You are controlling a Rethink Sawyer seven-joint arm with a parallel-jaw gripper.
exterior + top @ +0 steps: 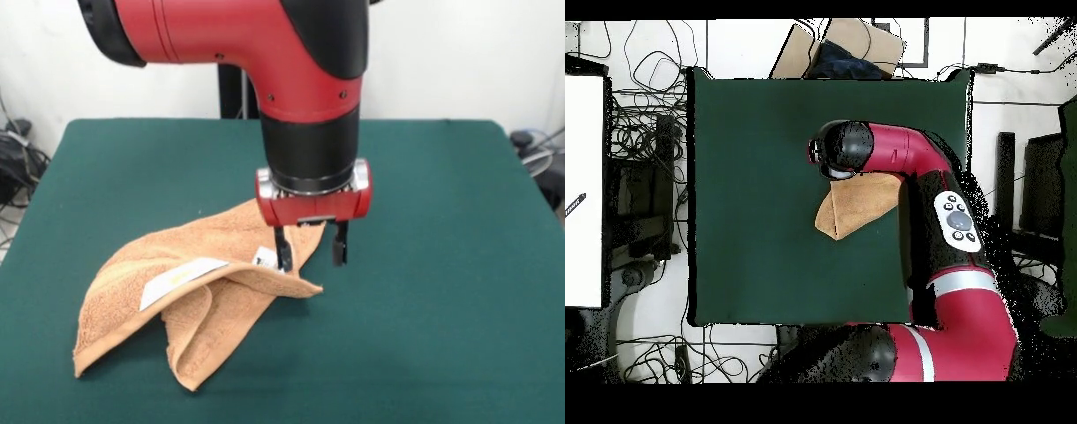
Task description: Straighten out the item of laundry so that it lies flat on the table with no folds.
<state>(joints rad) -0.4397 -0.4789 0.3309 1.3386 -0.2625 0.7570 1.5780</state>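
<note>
Your fingers [311,252] hang released over the folded towel's [190,300] corner; the towel's long axis runs toward eight o'clock across the table [441,265]

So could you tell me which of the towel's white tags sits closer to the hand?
The smaller tag, right beside the hand; the larger tag lies farther away.
</note>
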